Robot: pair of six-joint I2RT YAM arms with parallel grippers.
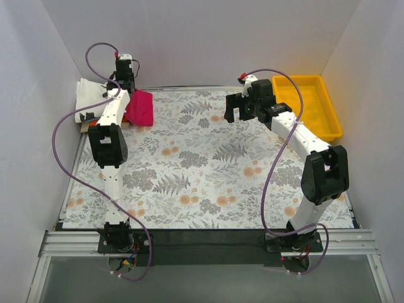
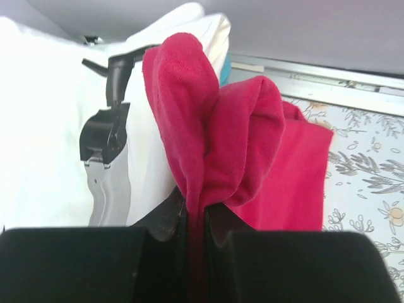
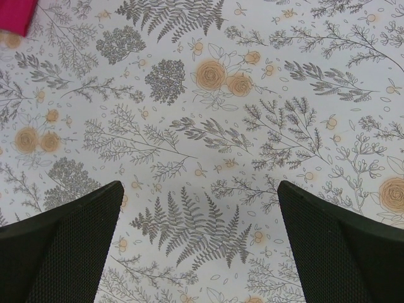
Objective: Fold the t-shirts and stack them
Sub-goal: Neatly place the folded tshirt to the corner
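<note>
The magenta-red t-shirt [image 1: 140, 107] hangs bunched at the table's far left corner, and my left gripper [image 1: 128, 93] is shut on a fold of it. In the left wrist view the red cloth [image 2: 252, 145] is pinched between the jaws of the left gripper [image 2: 201, 211]. Behind it lies a white black-printed t-shirt [image 2: 44, 126], also visible from above [image 1: 85, 96], with a sliver of light blue cloth [image 2: 224, 72] at its edge. My right gripper [image 1: 235, 113] hovers open over the floral cloth, with nothing between the fingers of the right gripper [image 3: 201, 208]. A corner of the red t-shirt [image 3: 16, 12] shows there.
A yellow plastic tray [image 1: 332, 110] stands at the back right, beside the right arm. The floral tablecloth [image 1: 208, 177] covers the table. White walls close in on the left, back and right.
</note>
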